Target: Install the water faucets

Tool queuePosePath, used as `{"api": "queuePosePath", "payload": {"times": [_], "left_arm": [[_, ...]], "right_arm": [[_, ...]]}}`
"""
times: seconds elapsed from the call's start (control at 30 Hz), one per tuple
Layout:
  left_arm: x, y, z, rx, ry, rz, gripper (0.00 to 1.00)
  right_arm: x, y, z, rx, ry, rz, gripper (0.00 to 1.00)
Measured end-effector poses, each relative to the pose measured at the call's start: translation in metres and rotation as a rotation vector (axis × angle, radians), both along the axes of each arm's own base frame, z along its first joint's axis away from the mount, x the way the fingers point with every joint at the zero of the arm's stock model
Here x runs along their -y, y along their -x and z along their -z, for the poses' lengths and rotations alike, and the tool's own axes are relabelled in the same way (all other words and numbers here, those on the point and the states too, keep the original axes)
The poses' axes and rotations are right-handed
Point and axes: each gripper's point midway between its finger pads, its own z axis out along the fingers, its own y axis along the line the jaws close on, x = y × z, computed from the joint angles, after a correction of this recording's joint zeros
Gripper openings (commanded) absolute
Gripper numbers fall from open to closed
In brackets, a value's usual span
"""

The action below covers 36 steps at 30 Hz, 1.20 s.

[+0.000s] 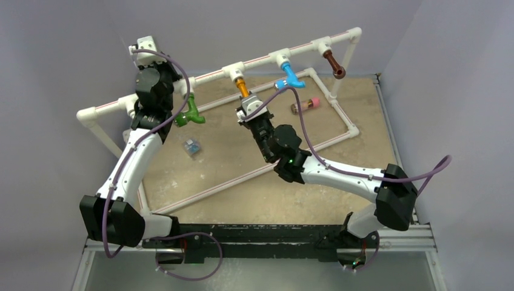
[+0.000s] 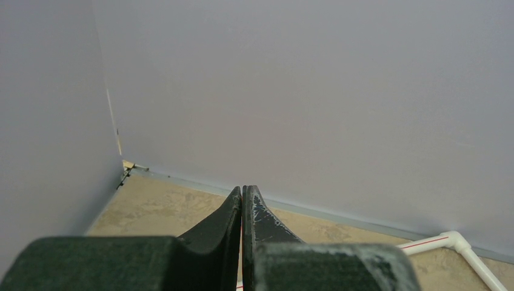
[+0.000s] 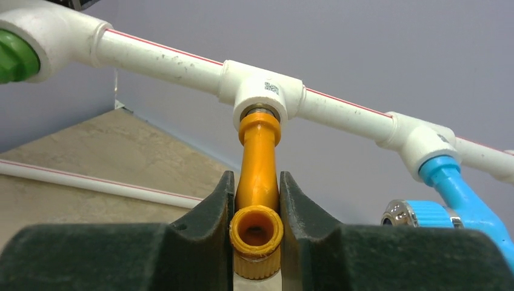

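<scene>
At the right gripper: clenched on the orange faucet, one finger pressed against each side of the stem just behind the round nozzle, which faces the wrist camera. Sits with its upper end in a white tee joint on the raised pipe rail and hangs below it.

Along the same rail, from the top view: green faucet toward the left end, blue faucet one tee to the right of the orange, brown faucet at the last tee on the right.

At the left gripper: clenched on nothing, fingertips touching, aimed at the grey wall.

On the table: a clear cylinder with a pink end lying near the blue faucet, and a small bluish piece lying near the green one.
</scene>
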Motion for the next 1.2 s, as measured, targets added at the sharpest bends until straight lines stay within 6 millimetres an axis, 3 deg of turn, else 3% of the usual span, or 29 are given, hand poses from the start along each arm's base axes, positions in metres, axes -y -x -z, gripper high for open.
{"api": "queuePosePath", "payload": {"times": [0.23, 0.83, 1.07, 1.2], "left_arm": [[-0.001, 0.000, 0.000, 0.000, 0.000, -0.001, 0.00], [-0.005, -0.002, -0.001, 0.007, 0.002, -0.013, 0.00], [-0.004, -0.002, -0.001, 0.005, 0.004, -0.008, 0.00], [-0.004, -0.002, -0.001, 0.005, 0.004, -0.006, 0.00]], "right_arm": [[-0.004, 0.000, 0.001, -0.110, -0.212, -0.037, 0.00], [-0.014, 0.001, -0.003, -0.544, -1.200, -0.311, 0.00], [-0.015, 0.005, -0.005, -0.674, -1.470, -0.405, 0.00], [-0.016, 0.005, -0.006, -0.713, -1.536, -0.435, 0.00]]}}
